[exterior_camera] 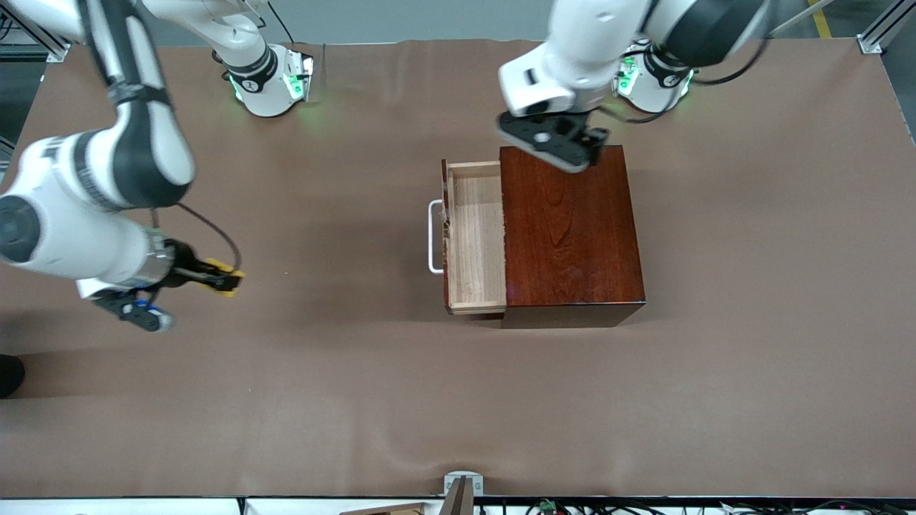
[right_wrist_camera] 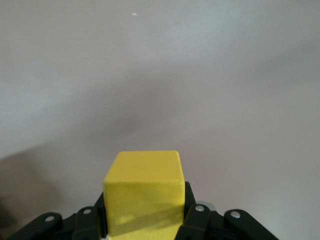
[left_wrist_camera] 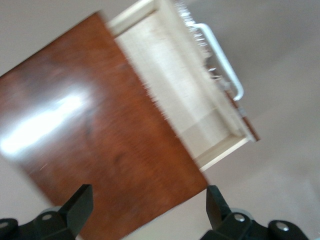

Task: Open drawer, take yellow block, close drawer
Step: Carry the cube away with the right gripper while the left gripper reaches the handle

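Gripping the yellow block [exterior_camera: 227,278] between its closed fingers, the right gripper [exterior_camera: 215,277] hangs over bare table [exterior_camera: 358,400] toward the right arm's end, well apart from the wooden box [exterior_camera: 569,232]. In the right wrist view the cube sits squarely between the pads, one plain face turned to the camera, with only brown table surface under it; the block is clear of the drawer [exterior_camera: 474,236], so the taking step looks done.

The drawer stands pulled out of the box toward the right arm's end, its pale-wood tray showing nothing inside and its white bar handle [exterior_camera: 434,237] well out from the box. That leaves it open, probably because the arm that took the cube has carried it off sideways rather than pushing the tray back.

The left gripper [exterior_camera: 572,146] hovers over the top of the box, at the edge farther from the front camera. Its fingers [left_wrist_camera: 80,204] are spread wide in the left wrist view and hold nothing; they frame the glossy lid, with the open tray farther off. From that spot it seems placed either to steady the box or to reach toward the drawer front, since closing the drawer is the step left.
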Action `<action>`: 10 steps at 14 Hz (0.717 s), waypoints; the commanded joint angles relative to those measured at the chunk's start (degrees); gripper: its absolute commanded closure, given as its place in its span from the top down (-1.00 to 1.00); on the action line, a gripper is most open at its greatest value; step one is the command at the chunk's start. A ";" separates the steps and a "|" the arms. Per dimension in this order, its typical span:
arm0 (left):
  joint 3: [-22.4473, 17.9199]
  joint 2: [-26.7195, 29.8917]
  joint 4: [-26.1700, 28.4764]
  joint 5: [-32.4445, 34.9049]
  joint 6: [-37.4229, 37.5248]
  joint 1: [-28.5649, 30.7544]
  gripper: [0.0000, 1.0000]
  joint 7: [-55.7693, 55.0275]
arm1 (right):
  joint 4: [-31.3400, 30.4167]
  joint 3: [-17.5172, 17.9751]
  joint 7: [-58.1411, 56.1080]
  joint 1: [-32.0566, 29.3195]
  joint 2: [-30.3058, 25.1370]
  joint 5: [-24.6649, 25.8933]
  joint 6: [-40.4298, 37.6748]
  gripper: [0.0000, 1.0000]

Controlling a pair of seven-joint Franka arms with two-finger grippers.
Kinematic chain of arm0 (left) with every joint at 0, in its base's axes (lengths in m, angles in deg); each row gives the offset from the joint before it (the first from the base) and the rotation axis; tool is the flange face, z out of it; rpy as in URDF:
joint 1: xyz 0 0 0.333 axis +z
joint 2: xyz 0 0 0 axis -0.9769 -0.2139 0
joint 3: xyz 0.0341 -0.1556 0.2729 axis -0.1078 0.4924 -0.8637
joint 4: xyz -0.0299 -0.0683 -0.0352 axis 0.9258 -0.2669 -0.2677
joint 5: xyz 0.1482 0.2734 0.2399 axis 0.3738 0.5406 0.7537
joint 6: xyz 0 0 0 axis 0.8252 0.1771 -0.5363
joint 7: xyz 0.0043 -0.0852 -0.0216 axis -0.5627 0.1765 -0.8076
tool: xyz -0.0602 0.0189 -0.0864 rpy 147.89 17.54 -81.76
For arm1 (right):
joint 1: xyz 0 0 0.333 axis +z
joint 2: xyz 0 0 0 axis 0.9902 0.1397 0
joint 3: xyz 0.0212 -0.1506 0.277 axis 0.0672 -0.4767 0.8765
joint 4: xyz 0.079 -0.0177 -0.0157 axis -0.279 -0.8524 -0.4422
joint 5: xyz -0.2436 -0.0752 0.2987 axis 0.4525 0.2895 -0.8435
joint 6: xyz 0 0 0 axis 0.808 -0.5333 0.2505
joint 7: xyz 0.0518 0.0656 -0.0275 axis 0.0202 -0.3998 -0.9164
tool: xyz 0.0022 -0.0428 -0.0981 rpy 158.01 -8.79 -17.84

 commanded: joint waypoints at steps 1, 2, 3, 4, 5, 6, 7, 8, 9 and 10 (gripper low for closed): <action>0.33 -10.08 -8.64 2.69 -2.32 -4.75 1.00 12.22 | -0.62 1.03 -12.97 -3.67 2.03 0.77 3.29 -1.00; 0.33 -12.55 -10.06 3.66 -4.34 -5.90 1.00 17.59 | -0.53 1.03 -16.32 -4.28 3.35 3.04 4.87 -1.00; 0.33 -15.18 -11.29 4.02 -8.02 -7.22 1.00 22.61 | -0.62 1.11 -18.71 -4.98 4.75 5.06 7.06 -1.00; -0.02 -17.30 -11.91 4.20 -12.49 -9.06 1.00 26.31 | -0.62 1.11 -20.64 -5.16 6.33 6.04 9.00 -1.00; -0.28 -19.75 -12.87 5.50 -16.10 -10.56 1.00 29.22 | -0.62 1.11 -23.19 -5.25 7.48 6.31 10.50 -1.00; -1.24 -22.39 -14.36 7.52 -17.97 -12.66 1.00 31.51 | -0.53 1.11 -25.21 -5.25 8.97 6.31 12.95 -1.00; -2.56 -25.11 -16.64 9.80 -18.51 -15.81 1.00 33.62 | -0.53 1.11 -25.58 -5.34 10.38 6.31 15.41 -1.00; -5.18 -27.23 -18.75 11.13 -19.21 -18.98 1.00 34.25 | -0.44 1.11 -25.59 -5.34 11.78 6.31 17.44 -1.00; -8.60 -28.12 -19.12 11.23 -21.04 -22.40 1.00 34.35 | -0.36 1.11 -24.89 -5.34 13.02 6.31 19.37 -1.00; -12.81 -28.48 -19.04 11.14 -23.15 -25.14 1.00 34.87 | -0.18 1.11 -24.80 -5.60 14.51 5.96 20.87 -1.00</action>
